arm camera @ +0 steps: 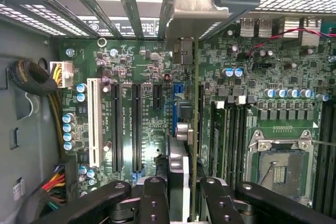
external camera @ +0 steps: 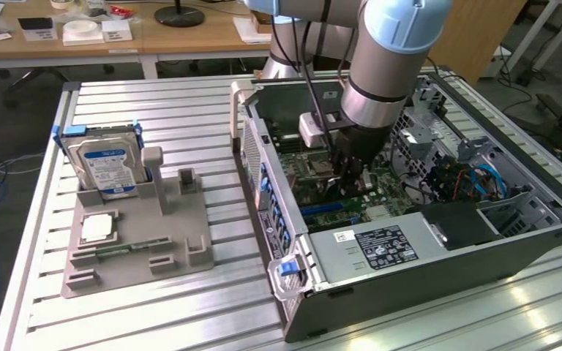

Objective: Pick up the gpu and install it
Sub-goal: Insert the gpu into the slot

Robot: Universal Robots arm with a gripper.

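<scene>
green-and-silver gpu [arm camera: 195,129], black gripper [arm camera: 186,203], dark green motherboard [arm camera: 147,61] dotted with pale blue-topped capacitors [arm camera: 67,129], one white slot [arm camera: 94,121] among black ones, silver hard drive [external camera: 105,164] with blue-white label, grey tray [external camera: 178,256], ribbed silver table [external camera: 154,102], silver arm [external camera: 379,73] capped pale blue

Claw [arm camera: 186,188] tight around the edge-on gpu [arm camera: 195,129] — its silver bracket [arm camera: 195,9] by the rear slots [arm camera: 131,3], green motherboard [arm camera: 131,66] beneath.

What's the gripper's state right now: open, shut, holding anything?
Gripper: closed on the gpu, holding it edge-on over the motherboard.
</scene>
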